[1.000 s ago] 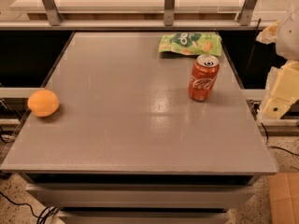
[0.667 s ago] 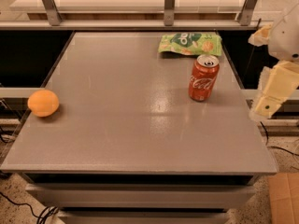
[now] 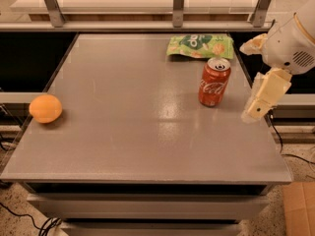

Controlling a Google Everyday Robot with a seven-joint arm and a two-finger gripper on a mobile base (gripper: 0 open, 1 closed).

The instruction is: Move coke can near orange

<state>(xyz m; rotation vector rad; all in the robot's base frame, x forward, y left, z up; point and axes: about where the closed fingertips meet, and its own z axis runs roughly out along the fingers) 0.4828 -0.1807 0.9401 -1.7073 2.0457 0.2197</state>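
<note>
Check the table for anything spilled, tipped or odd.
Nothing stands out. The coke can stands upright on the right of the table, the green snack bag lies flat behind it, the orange rests near the left edge, and the gripper hangs right of the can, apart from it.

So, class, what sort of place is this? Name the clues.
Probably a lab or office test area, not a home: a grey table holding a coke can, an orange and a snack bag, loose cables on the speckled floor, and the gripper hanging beside the can.
</note>
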